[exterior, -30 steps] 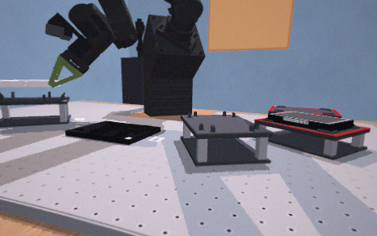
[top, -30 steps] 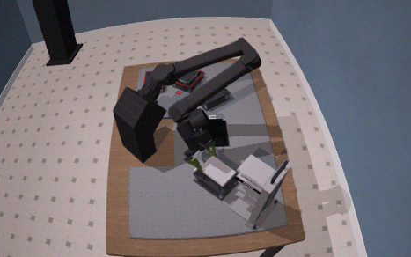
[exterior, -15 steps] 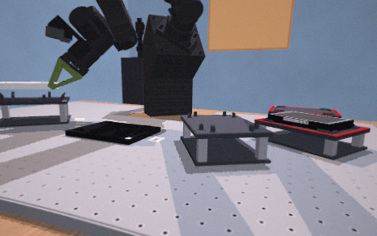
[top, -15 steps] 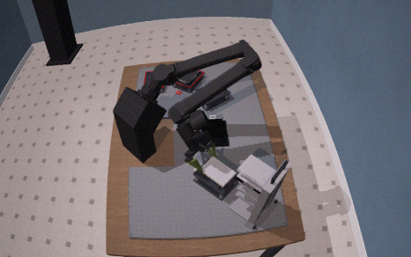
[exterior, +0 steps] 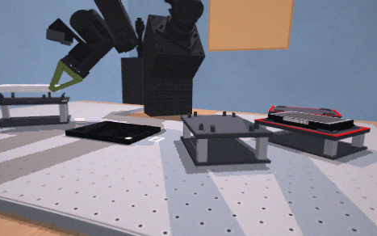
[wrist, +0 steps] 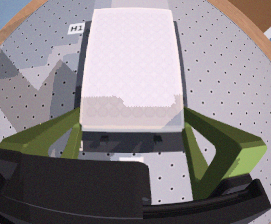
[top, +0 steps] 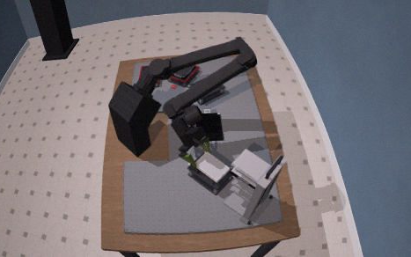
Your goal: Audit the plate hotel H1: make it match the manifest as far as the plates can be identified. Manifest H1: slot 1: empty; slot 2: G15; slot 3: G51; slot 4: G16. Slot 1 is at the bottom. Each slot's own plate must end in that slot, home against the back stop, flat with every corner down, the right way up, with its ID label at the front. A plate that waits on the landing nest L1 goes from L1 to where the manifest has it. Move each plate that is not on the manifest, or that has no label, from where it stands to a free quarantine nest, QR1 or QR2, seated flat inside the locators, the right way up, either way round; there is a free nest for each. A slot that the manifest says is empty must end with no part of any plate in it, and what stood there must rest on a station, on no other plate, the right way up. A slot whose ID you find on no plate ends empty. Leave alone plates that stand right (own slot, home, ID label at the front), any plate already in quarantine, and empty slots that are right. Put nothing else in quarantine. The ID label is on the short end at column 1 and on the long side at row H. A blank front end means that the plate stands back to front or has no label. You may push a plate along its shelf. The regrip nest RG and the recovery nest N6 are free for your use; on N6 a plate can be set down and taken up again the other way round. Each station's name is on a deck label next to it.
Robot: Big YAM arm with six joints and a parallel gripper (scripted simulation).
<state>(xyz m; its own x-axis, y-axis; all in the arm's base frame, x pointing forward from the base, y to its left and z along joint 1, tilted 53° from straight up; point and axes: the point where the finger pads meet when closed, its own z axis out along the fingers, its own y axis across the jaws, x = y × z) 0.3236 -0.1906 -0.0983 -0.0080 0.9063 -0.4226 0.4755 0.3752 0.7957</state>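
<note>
My gripper (wrist: 131, 112) has green fingers on either side of the near end of a white plate (wrist: 133, 70), and it is shut on that plate. In the side view the white plate (exterior: 21, 87) is level, just above the locator pins of a dark raised nest (exterior: 27, 106) at the far left. I cannot tell whether it touches the nest. From above, the gripper (top: 194, 151) and the plate (top: 212, 168) are right beside the plate hotel H1 (top: 258, 186), whose shelves open toward them. A pale plate (top: 250, 164) lies on the hotel's top level. An "H1" label is readable beside the white plate in the wrist view.
A black plate (exterior: 114, 132) lies flat on the deck mat. An empty raised nest (exterior: 221, 127) stands mid-deck. A red-rimmed nest at the right holds a dark plate (exterior: 307, 117). The arm's black base block (top: 133, 114) stands at the table's left.
</note>
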